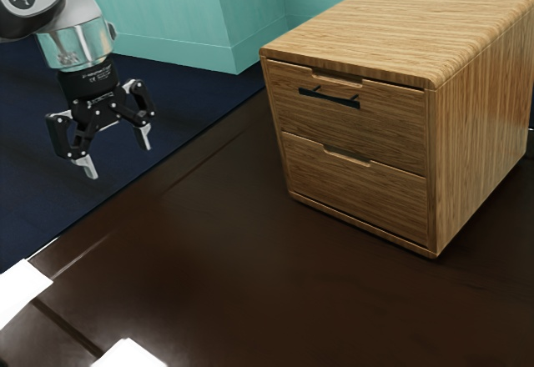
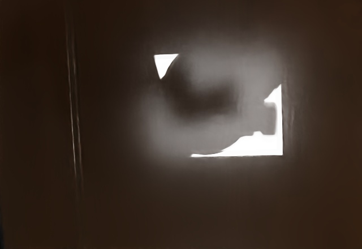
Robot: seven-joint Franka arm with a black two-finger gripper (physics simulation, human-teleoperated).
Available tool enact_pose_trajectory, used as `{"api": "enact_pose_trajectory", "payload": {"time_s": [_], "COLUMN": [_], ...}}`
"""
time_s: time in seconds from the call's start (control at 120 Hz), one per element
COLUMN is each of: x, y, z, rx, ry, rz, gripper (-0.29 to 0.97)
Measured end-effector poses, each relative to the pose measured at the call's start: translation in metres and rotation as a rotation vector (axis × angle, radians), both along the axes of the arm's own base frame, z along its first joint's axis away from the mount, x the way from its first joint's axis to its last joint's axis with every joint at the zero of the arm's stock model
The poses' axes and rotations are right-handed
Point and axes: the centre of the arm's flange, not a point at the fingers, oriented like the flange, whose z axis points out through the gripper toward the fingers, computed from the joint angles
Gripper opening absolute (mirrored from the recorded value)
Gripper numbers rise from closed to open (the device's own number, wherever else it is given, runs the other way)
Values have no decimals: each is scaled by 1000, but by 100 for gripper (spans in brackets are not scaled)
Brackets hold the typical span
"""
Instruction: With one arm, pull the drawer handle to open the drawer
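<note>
Black drawer handle (image 1: 329, 98) across the upper drawer (image 1: 367, 129) of a wooden two-drawer cabinet (image 1: 471, 92), on the far right of the dark table (image 1: 250, 284); drawer flush with the cabinet front, shut. Well apart from it, at the exterior view's left, the gripper (image 1: 117, 156) hanging above the table, fingers spread wide, grasping and touching nothing. Small white print on the gripper's body, too small to read. In the wrist view, a white patch (image 2: 266, 144) on the table under the hand, partly shadowed.

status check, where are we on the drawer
Pincer open, holding nothing, well clear of the cabinet. Top drawer shut, black handle untouched. Nothing seen between pincer and handle.
</note>
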Motion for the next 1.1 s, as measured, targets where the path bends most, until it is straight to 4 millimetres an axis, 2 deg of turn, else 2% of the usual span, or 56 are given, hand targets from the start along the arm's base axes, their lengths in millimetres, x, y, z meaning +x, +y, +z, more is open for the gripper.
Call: {"api": "enact_pose_trajectory", "payload": {"time_s": [0.2,0.217,0.25,0.275,0.308,0.367,0.417,0.517,0.658,0.767,0.842,0.883,0.95,1.05,1.1], "x": [-1,-4,-13,-17,-19,-13,-5,33,67,97,107,107,107,123,130], "y": [3,2,0,-3,-8,-21,-33,-49,-70,-59,-46,-48,-73,-117,-131], "z": [3,16,53,71,86,96,95,75,60,30,29,34,43,31,25], "rx": [2,8,25,31,19,-12,-36,-68,-117,-126,-116,-113,-123,-151,-156], "ry": [-5,-29,-106,-146,-194,-261,-290,-334,-418,-459,-509,-539,-579,-591,-600], "rz": [27,29,33,34,30,12,-6,-27,-53,-27,-10,-16,-62,-134,-159], "gripper": [68,68,68,68,68,68,68,68,66,60,57,56,53,45,40]}}
